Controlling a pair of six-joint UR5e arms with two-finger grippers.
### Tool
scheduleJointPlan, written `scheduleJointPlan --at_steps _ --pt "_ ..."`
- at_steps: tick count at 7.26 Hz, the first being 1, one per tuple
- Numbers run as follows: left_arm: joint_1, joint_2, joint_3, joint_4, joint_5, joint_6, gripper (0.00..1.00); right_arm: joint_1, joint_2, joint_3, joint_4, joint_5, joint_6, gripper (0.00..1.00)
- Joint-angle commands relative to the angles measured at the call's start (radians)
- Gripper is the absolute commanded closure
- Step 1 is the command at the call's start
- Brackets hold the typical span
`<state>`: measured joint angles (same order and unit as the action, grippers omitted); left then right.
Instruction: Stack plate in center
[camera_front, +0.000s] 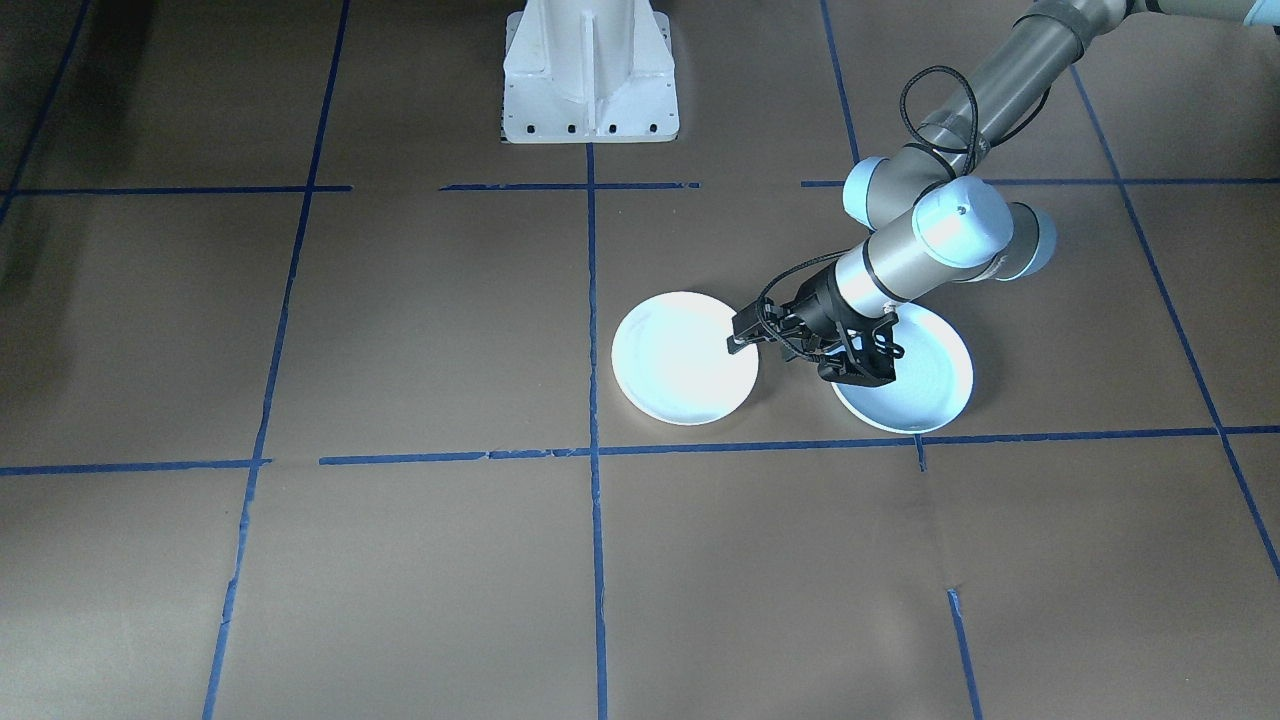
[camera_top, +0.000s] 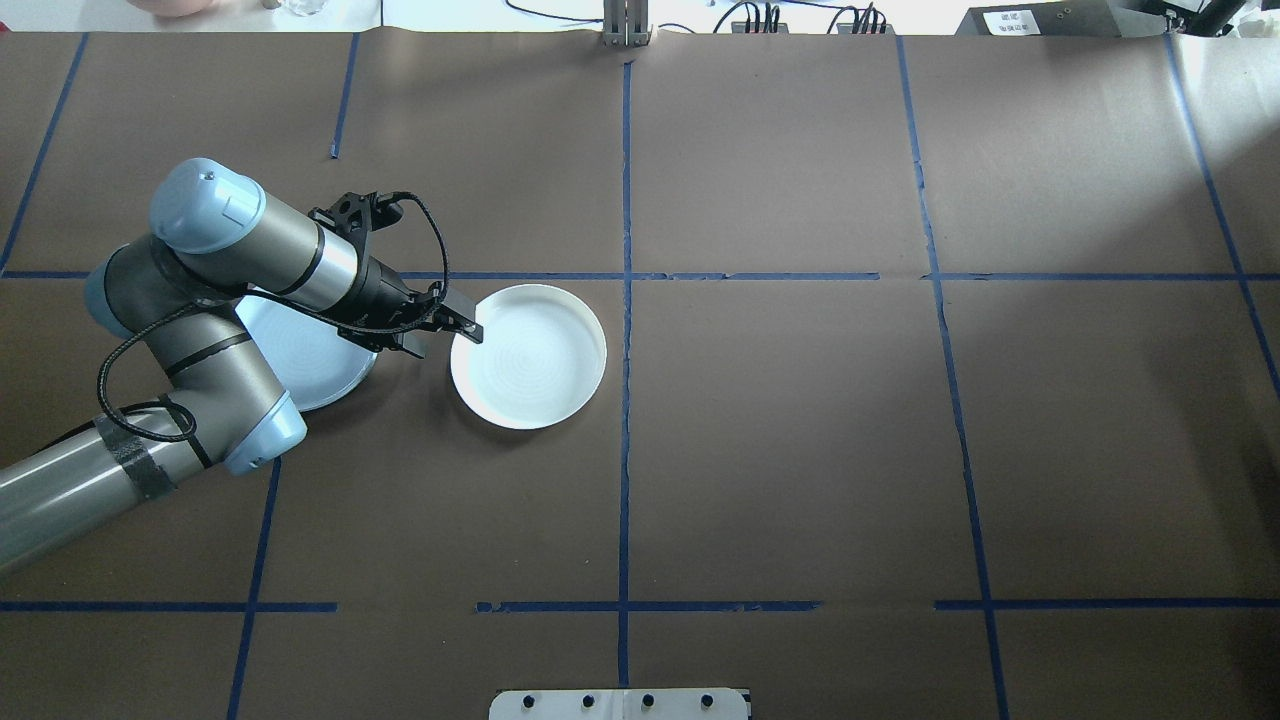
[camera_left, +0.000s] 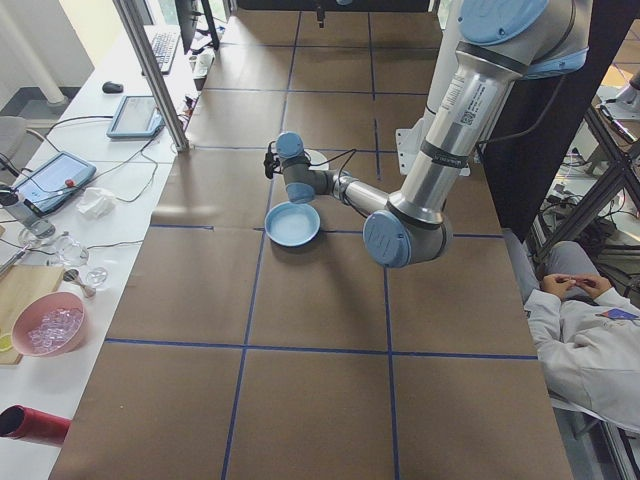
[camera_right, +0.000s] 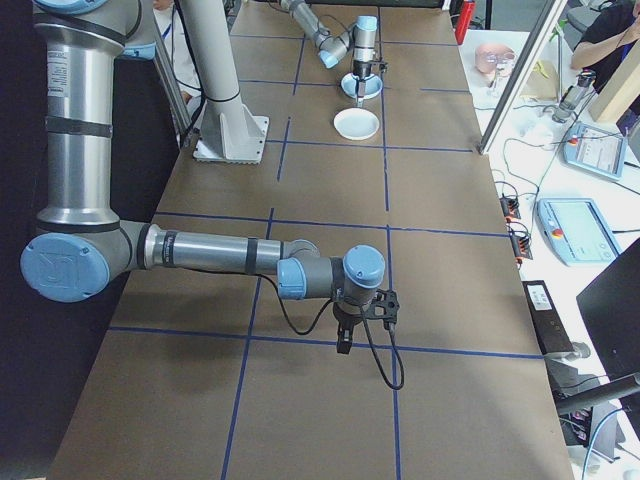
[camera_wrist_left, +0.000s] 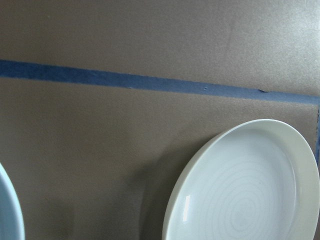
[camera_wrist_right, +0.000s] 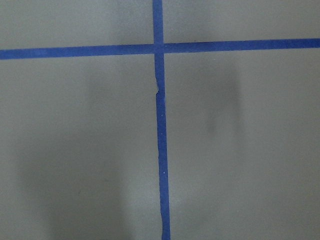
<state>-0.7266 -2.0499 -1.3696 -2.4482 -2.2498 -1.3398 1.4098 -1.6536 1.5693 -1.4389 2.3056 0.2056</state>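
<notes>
The left pincer (camera_top: 470, 330) hangs at the rim of the center plate (camera_top: 530, 355), its tips over the edge nearest the arm. Whether its fingers are spread, pressed together, or already pinching the rim cannot be told: the overhead and front views show only a dark tip at the edge, and the wrist view shows no fingers at all. Behind the pincer, under the wrist, lies the second plate (camera_top: 300, 360), close beside the first with bare table (camera_top: 800, 450) between them. Both are pale and ringed; neither sits on the other, so the stack is not yet made.

The step in hand looks like taking hold of a plate by its rim. To do it well, one finger should go inside the raised lip and the other outside, seated low enough that the shallow wall does not slip out on the lift. The plate should come up level and clear the other's rim before it travels, then go down centred so the rims nest. A pinch at one edge will let the far side droop, so slow motion helps.

The right pincer (camera_right: 345, 335) hangs far off over a tape cross (camera_wrist_right: 158, 48), away from both plates; its state cannot be told.
</notes>
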Motion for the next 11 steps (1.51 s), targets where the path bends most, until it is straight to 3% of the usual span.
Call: scheduleJointPlan --at_steps 1,4,6,7,11 --pt "0.018 -0.001 0.004 0.003 0.036 -0.001 0.18 0.0 0.0 0.0 0.0 0.0 0.0 0.0" --pt "0.027 -0.003 0.009 0.003 0.035 -0.001 0.65 0.0 0.0 0.0 0.0 0.0 0.0 0.0" --pt "0.033 -0.003 0.009 0.003 0.035 -0.001 0.84 0.0 0.0 0.0 0.0 0.0 0.0 0.0" --pt "0.033 -0.003 0.006 0.001 0.03 -0.002 1.0 0.0 0.0 0.0 0.0 0.0 0.0 0.0" --pt "-0.054 0.029 -0.072 -0.003 0.001 0.001 1.0 0.0 0.0 0.0 0.0 0.0 0.0 0.0"
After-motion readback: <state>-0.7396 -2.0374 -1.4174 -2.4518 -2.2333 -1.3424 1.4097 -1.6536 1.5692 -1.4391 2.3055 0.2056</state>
